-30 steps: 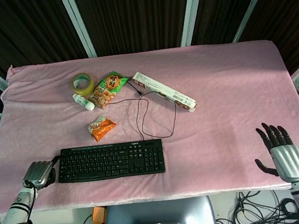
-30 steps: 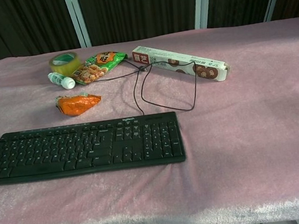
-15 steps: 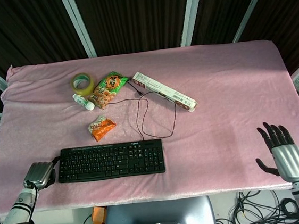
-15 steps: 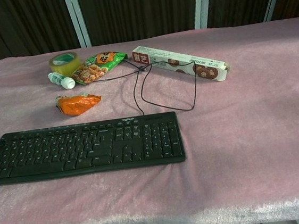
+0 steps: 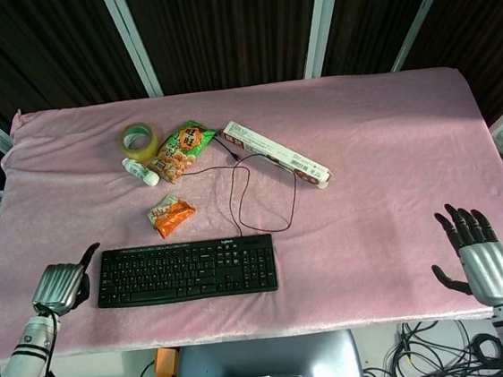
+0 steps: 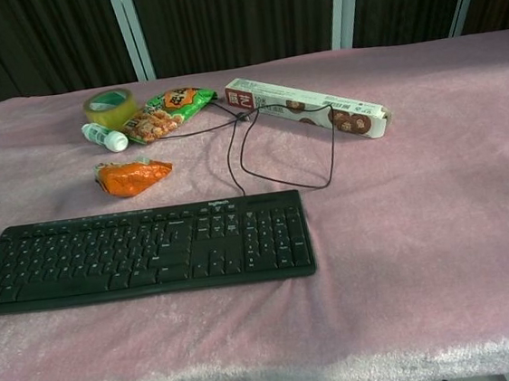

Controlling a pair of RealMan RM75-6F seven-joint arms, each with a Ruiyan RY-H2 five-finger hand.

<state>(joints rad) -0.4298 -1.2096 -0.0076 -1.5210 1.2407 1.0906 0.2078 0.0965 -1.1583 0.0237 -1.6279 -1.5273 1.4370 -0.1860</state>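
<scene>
Near the front-left corner: the left hand (image 5: 60,287) sits just off the keyboard's (image 5: 186,270) left end, holding nothing, a dark thumb pointing to the back, past the keyboard's back-left corner; the remaining fingers are hidden behind the back of the hand, so I cannot tell whether they are apart or curled.
Front-right corner: the right hand (image 5: 484,263) is raised near the table's (image 5: 392,156) front edge, fingers apart, empty, well apart from everything.
Keyboard: flat and parallel to the front edge, left of centre, its cable (image 5: 261,192) looping back toward the box (image 5: 275,154).
Back-left cluster: tape (image 5: 139,141), small bottle (image 5: 140,171), green snack bag (image 5: 183,150), with an orange packet (image 5: 171,215) lying nearer the keyboard.
Step in hand: judging by position, the left hand is at the keyboard's end without a grip (contact is not clear from the head view).
Next move: likely needs fingers set on the keyboard's left edge, minding the cable.
</scene>
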